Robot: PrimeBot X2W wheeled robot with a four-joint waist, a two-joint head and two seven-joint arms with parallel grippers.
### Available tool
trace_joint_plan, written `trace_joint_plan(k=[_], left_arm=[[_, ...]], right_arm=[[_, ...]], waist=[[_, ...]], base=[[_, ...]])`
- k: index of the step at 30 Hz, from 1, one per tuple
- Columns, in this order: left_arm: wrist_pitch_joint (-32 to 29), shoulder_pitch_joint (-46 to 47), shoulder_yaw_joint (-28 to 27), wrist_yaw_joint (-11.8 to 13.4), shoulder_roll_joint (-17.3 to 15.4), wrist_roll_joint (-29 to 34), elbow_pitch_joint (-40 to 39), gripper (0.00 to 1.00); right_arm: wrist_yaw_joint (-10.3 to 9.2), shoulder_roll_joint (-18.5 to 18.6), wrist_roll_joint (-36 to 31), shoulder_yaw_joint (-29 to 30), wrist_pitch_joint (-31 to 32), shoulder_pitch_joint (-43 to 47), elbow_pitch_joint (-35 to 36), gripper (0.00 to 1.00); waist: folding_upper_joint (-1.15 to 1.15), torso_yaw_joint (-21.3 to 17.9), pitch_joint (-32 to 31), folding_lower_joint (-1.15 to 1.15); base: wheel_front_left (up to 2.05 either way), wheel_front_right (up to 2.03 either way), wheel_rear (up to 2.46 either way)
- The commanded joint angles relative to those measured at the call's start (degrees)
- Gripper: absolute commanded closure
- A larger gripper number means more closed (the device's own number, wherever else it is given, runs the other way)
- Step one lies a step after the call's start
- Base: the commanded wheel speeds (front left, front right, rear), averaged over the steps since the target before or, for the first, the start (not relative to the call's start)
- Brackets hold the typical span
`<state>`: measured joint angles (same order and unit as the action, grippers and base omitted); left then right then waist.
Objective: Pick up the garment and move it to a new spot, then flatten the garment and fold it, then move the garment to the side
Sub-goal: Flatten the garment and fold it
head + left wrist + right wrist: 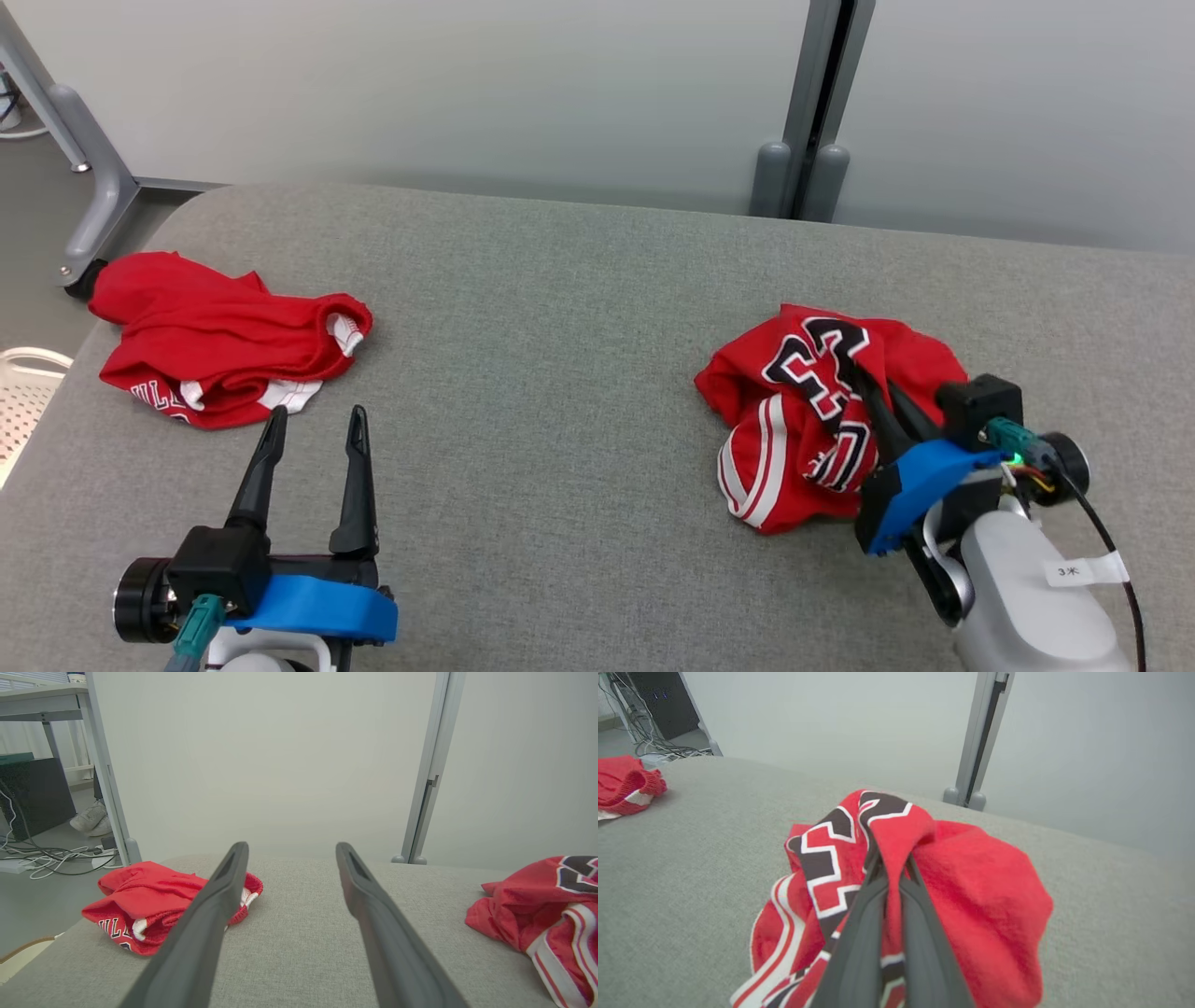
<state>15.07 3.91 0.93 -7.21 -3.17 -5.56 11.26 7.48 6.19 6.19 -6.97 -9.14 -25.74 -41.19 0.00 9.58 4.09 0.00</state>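
Garment [794,401] pinched tight in right tool [857,371]; left tool [317,418] spread, empty; open table [560,373] between.

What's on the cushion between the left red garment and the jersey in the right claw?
Nothing: bare grey cushion runs from the red garment to the jersey, plain in the head view. The open left claw sits just short of that stretch.
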Motion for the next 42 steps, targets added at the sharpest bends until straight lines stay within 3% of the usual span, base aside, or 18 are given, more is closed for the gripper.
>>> trace_joint_plan(k=[1, 8, 18, 19, 20, 21, 29, 37, 42], left_arm=[[0.2, 0.1, 0.1, -0.4, 0.1, -0.3, 0.0, 0.0], [0.2, -0.4, -0.2, -0.4, 0.2, -0.8, -0.6, 0.0], [0.2, -0.7, -0.4, -0.4, 0.3, -1.5, -0.1, 0.0], [0.2, -0.7, -0.5, -0.4, 0.3, -1.5, 0.0, 0.0], [0.2, -0.6, -0.5, -0.4, 0.3, -1.5, 0.0, 0.0], [0.2, -0.6, -0.6, -0.3, 0.3, -1.6, 0.0, 0.0], [0.2, -1.4, -1.3, 0.6, 0.3, -1.8, -0.5, 0.0], [0.2, -0.6, -1.0, 0.7, 0.3, -1.9, -0.9, 0.0], [0.2, 0.1, 0.0, 0.6, 0.3, -2.2, -0.9, 0.0]], right_arm=[[0.03, -0.3, -0.2, -0.7, -1.1, -1.5, 0.9, 1.0], [0.03, -2.9, 1.0, -11.5, -3.9, -4.0, 6.3, 1.0], [0.03, -3.2, 11.4, -40.2, -1.5, 1.1, 10.1, 1.0], [0.02, -3.2, 12.2, -41.8, -1.6, 1.5, 10.4, 0.88], [0.02, -3.1, 12.6, -43.3, -1.7, 1.8, 10.4, 0.0], [0.02, -3.2, 13.4, -44.0, -2.0, 2.4, 10.5, 0.0], [0.03, -3.2, 12.2, -39.6, -5.0, 4.6, 13.0, 0.0], [0.02, 0.3, 7.0, -23.9, -3.6, 2.2, 15.5, 0.0], [0.03, 3.0, 5.9, -18.1, -0.1, -0.8, 14.5, 0.0]], waist=[[0.0, 0.1, -0.2, 0.0], [0.0, 2.0, -0.9, 0.0], [0.0, 4.6, -0.1, 0.0], [0.0, 4.7, -0.1, 0.0], [0.0, 4.8, -0.1, 0.0], [0.0, 4.7, 0.0, 0.0], [0.0, 2.2, -0.1, 0.0], [0.0, 0.8, 0.3, 0.0], [0.0, 1.9, 1.3, 0.0]], base=[[0.0, 0.0, 0.0], [0.0, 0.0, 0.0], [0.0, 0.0, 0.0], [0.0, 0.0, 0.0], [0.0, 0.0, 0.0], [0.0, 0.0, 0.0], [0.0, 0.0, 0.0], [0.0, 0.0, 0.0], [0.0, 0.0, 0.0]])
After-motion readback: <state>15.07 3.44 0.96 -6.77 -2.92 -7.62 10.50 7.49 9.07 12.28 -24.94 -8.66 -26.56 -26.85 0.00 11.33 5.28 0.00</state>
